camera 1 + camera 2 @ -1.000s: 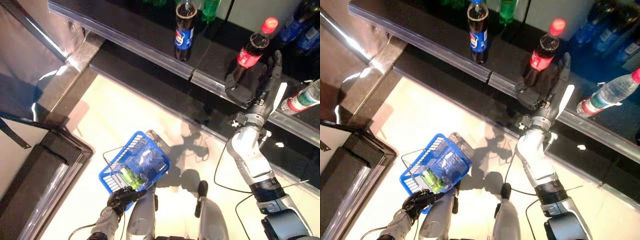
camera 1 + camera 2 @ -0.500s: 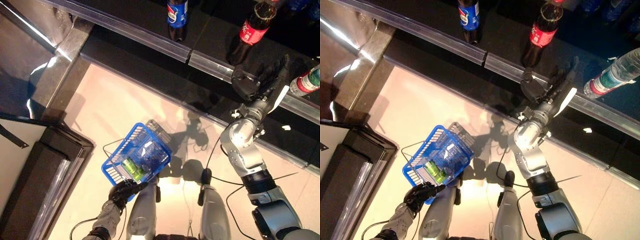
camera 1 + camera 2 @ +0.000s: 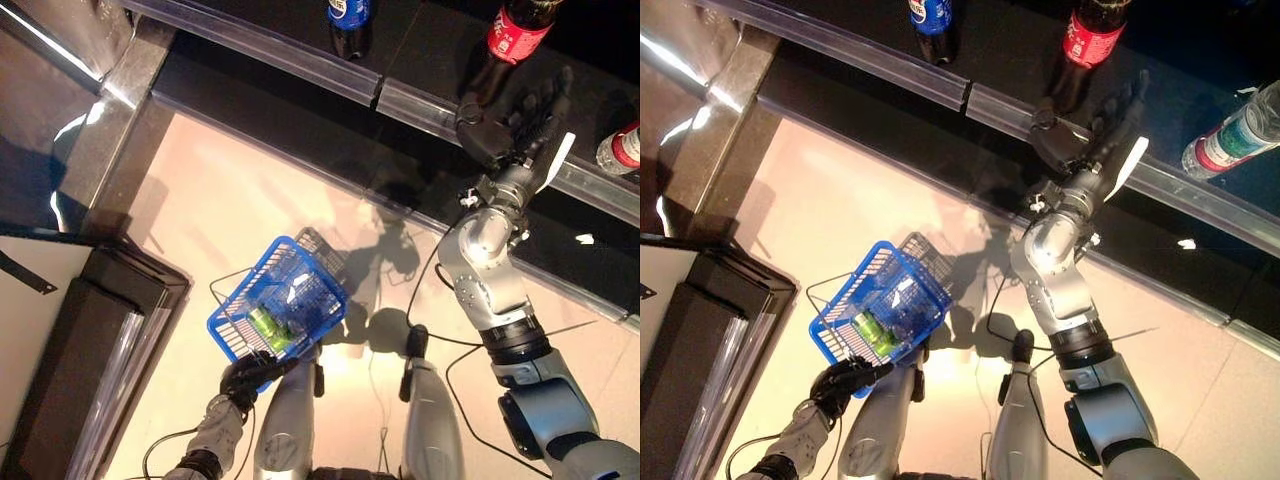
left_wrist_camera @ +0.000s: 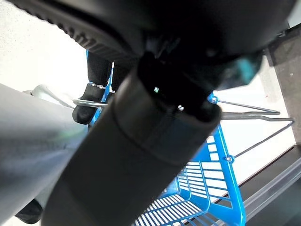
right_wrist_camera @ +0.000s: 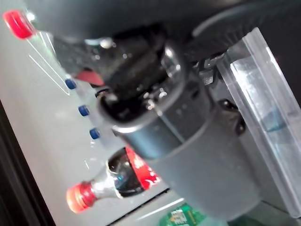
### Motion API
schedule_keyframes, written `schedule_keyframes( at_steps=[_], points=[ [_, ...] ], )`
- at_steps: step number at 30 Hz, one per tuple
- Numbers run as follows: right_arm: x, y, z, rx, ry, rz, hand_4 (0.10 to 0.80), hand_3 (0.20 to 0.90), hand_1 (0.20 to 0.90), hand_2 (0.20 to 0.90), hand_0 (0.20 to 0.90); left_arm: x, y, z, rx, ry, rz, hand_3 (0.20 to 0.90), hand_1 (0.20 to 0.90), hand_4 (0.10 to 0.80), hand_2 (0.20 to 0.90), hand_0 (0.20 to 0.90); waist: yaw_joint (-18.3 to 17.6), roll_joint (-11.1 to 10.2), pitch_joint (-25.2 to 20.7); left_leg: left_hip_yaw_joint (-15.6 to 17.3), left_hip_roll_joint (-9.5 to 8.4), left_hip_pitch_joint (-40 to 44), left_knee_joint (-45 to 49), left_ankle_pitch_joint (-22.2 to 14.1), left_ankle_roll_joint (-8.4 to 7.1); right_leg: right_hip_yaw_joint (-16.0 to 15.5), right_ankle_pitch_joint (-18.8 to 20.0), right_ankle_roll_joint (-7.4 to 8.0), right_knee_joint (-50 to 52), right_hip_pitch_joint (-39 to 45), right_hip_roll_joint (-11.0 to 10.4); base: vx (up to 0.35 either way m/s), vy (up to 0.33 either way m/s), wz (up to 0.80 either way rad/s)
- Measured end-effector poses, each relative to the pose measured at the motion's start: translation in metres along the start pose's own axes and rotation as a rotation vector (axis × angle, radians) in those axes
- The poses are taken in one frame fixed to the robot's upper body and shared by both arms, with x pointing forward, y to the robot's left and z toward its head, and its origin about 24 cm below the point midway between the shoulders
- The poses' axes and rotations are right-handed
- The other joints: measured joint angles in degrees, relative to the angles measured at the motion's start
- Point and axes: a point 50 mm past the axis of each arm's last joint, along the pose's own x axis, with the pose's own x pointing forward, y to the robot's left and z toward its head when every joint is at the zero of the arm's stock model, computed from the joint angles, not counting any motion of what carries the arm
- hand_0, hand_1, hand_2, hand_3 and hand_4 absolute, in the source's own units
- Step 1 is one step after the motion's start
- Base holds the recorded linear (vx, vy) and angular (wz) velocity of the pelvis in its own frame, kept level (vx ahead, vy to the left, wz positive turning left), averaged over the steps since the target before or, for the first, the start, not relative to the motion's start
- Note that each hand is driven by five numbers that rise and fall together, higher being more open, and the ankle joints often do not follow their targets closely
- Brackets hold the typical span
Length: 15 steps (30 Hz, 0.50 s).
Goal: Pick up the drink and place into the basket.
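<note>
Left eye view: we log a dark shelf (image 3: 300,75) with a clear front lip, and on it a red-labelled cola bottle (image 3: 508,45) standing upright near the front edge, a blue-labelled cola bottle (image 3: 347,18) further along to the left, and a clear water bottle (image 3: 620,150) with a red cap standing at the right end. Our right hand (image 3: 515,125) sits just in front of the red-labelled bottle, fingers spread and straight, gripping nothing. Low in the view, our left hand (image 3: 245,378) is curled round the wire handle of a blue basket (image 3: 240,320), which hangs over the pale floor and already contains a green can (image 3: 268,328). Right eye view: same inventory; the right hand's palm faces the red-labelled bottle, close beside it, though we cannot tell whether they touch. Left wrist view: the basket's blue slatted wall and its wire handle show past the hand. Right wrist view: the red-labelled bottle shows beyond the hand, with blue-capped bottles ranked behind it. Handling note, our judgement: the bottle looks full, so fairly heavy, stiff under pressure, with smooth plastic that may slip; we would wrap the fingers around the labelled mid-body, below the shoulder, rather than the narrow neck.
</note>
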Motion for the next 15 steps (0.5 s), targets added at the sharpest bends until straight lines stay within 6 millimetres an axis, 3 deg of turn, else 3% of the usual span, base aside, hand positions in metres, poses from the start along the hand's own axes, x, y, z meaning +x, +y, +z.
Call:
schedule_keyframes(
  at_steps=[10, 15],
  points=[
    [0.022, -0.002, 0.017, -0.186, -0.118, -0.010, 0.800, 0.900, 0.900, 0.900, 0.900, 0.002, -0.002, 0.007, -0.002, -0.012, -0.013, 0.200, 0.300, 0.100, 0.300, 0.300, 1.1, 0.1, 0.1, -0.1, -0.14, -2.1, 0.8, 0.0, 0.05, 0.1, -0.2, -0.02, 1.2, -2.3, -0.2, 0.018, 0.000, 0.00],
    [0.032, 0.000, 0.031, -0.198, -0.166, -0.037, 0.800, 0.900, 0.900, 0.900, 0.900, 0.002, -0.003, 0.011, -0.017, -0.025, -0.021, 0.200, 0.300, 0.100, 0.300, 0.300, 1.1, 0.1, 0.1, -0.5, -0.14, -3.8, 2.0, 0.0, 0.06, 0.0, -0.5, -0.12, 2.5, -3.8, -0.2, 0.019, -0.021, 0.02]
  ],
)
